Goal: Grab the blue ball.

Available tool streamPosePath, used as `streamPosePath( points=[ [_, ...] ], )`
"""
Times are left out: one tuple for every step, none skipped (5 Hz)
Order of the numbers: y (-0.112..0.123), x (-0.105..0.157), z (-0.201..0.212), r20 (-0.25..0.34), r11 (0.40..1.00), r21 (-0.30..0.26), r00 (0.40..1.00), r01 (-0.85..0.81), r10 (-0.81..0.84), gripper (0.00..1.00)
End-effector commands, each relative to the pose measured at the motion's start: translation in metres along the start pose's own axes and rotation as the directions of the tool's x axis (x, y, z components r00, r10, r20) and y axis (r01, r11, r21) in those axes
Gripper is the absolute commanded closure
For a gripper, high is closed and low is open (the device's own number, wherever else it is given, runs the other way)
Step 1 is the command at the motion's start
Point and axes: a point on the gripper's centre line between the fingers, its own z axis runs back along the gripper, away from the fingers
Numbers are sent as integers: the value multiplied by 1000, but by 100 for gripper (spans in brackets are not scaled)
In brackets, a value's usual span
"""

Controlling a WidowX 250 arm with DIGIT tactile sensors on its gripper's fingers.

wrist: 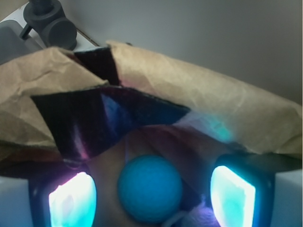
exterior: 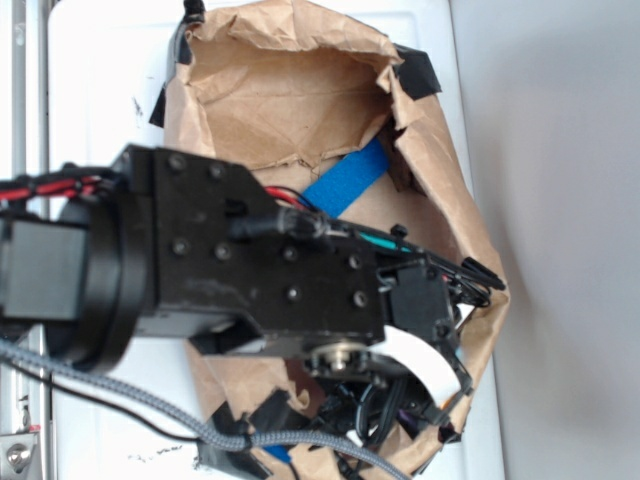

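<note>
Gripper [wrist: 151,194] stands wide open, its two glowing pads [wrist: 71,201] set well apart, gripping nothing. The blue ball [wrist: 150,188] sits in the gap between them, a little nearer the left-hand pad as the wrist view shows it, touching neither. Something pale and fuzzy shows at the frame's bottom edge just below the ball; too little of it to name. Behind the ball rises the crumpled wall of a brown paper bag [wrist: 213,101], patched with black tape [wrist: 94,118]. From the exterior view the arm reaches down into the bag's open mouth; a flat blue strip [exterior: 345,183] lies inside on the paper, the ball hidden under the arm
</note>
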Motion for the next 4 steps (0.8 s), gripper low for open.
streamPosePath(
  points=[
    [-21, 0, 34, 15, 999, -29, 999, 46, -46, 0],
    [-17, -10, 40, 30, 997, -57, 998, 51, -50, 0],
    [-20, -15, 38, 29, 995, -63, 997, 75, -73, 0],
    [-24, -13, 23, 0, 996, -38, 997, 78, -78, 0]
  ],
)
